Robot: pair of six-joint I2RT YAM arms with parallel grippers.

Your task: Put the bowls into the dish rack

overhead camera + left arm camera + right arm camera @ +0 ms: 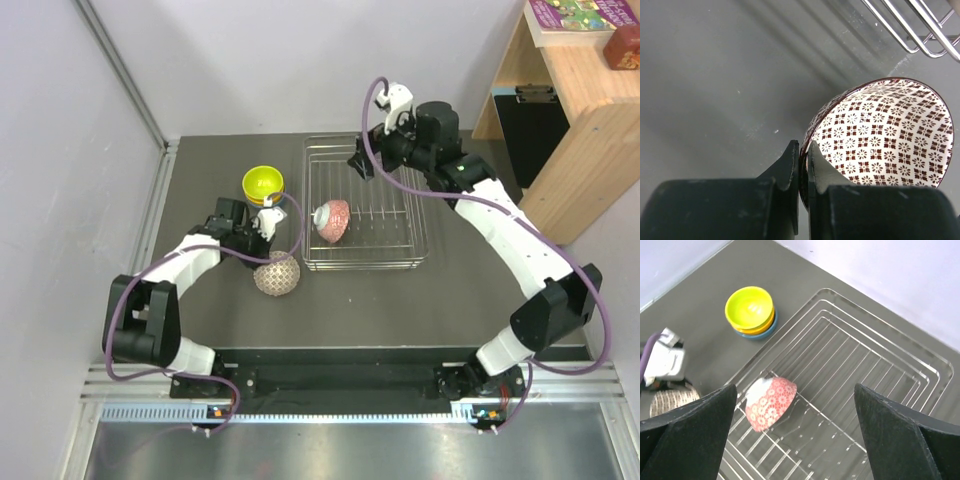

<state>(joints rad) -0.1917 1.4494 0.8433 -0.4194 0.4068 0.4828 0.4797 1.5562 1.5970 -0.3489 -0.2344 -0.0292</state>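
My left hand (pixel 802 162) is pinched tight on the rim of the brown-patterned bowl (pixel 885 135), down at the tabletop (pixel 715 90), with the dish rack (pixel 920 30) just to the right of it. My right hand (pixel 794 386) is wide open and holding nothing. The red-patterned bowl (pixel 770 402) is tipped in the dish rack right below it.

The dark grey surface (pixel 400 300) carries a wire dish rack (pixel 385 225) toward the back. Left of it stands a stack of bowls (pixel 263 185), lime-yellow on top. Nearer lies a tipped brown-patterned bowl (pixel 277 273).
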